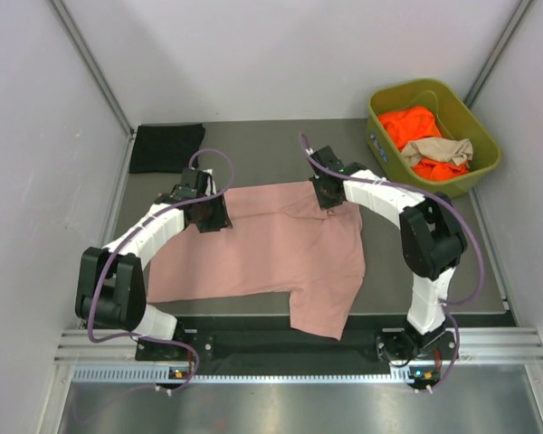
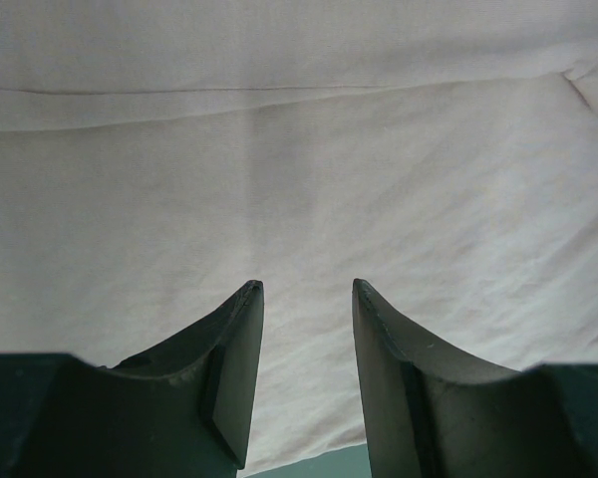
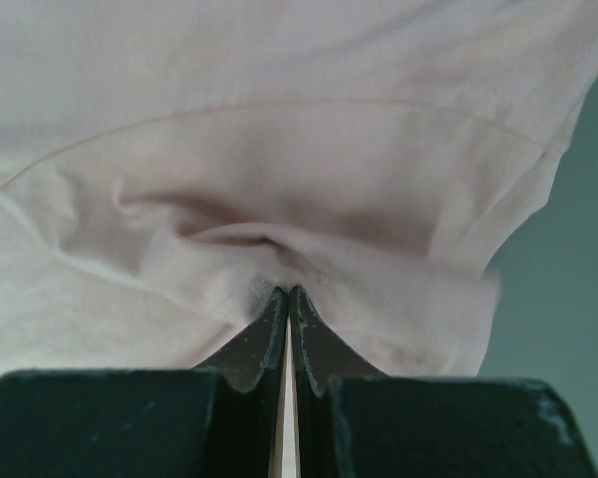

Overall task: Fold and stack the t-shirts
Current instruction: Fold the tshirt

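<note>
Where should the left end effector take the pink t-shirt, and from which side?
Probably grip the far edge of the pink t-shirt near its left corner, coming down from above. The cloth lies flat on the table, so only an edge gives the open left end effector something to pinch, and the right end effector pinches cloth inside the far edge.

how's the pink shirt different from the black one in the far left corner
Colour: the pink t-shirt is dusty pink, the black t-shirt black. Pose: the pink one lies partly folded across the middle of the table; the black one is folded into a compact rectangle. Contact: the right gripper is shut on the pink one's cloth inside the far edge and the left gripper hangs open over it; nothing touches the black one. Both lie on the table.
</note>
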You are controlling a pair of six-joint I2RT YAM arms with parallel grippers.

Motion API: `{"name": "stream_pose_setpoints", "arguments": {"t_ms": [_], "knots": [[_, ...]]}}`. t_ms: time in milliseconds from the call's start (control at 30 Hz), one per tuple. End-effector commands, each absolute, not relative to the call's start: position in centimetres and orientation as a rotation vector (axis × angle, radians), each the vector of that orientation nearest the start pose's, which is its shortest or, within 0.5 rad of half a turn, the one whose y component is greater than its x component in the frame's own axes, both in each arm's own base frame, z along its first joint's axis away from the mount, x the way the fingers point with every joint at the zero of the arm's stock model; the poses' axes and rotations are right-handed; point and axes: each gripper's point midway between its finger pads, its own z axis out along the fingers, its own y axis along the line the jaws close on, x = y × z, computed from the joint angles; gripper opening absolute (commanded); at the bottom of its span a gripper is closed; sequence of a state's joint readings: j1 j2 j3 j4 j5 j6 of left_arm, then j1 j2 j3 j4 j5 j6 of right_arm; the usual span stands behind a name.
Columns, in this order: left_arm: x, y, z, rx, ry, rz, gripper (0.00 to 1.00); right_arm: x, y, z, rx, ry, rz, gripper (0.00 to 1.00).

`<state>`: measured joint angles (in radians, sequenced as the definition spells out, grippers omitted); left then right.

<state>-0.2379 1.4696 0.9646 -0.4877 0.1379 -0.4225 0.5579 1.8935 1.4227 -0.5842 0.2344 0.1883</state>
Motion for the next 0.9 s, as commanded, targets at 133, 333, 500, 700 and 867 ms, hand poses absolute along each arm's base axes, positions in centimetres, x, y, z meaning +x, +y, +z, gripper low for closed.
{"name": "stream_pose_setpoints", "arguments": {"t_ms": [133, 333, 500, 700, 867], "knots": [[32.3, -12.2, 9.7, -0.144, 2.574, -0.433, 0.46, 45.3, 20.3, 8.0, -0.346, 2.438, -0.040, 0.00], [31.5, -11.6, 10.1, -0.153, 2.568, -0.410, 0.46, 47.6, 21.5, 10.3, -0.327, 2.396, 0.010, 0.15], [31.2, -11.5, 10.3, -0.166, 2.554, -0.414, 0.46, 44.2, 20.9, 11.6, -0.294, 2.442, 0.074, 0.35], [31.0, -11.9, 10.3, -0.176, 2.553, -0.443, 0.46, 40.0, 21.1, 10.7, -0.189, 2.524, 0.278, 0.36], [31.1, -12.1, 10.3, -0.179, 2.553, -0.460, 0.46, 39.5, 21.1, 9.4, -0.157, 2.545, 0.355, 0.34]]}}
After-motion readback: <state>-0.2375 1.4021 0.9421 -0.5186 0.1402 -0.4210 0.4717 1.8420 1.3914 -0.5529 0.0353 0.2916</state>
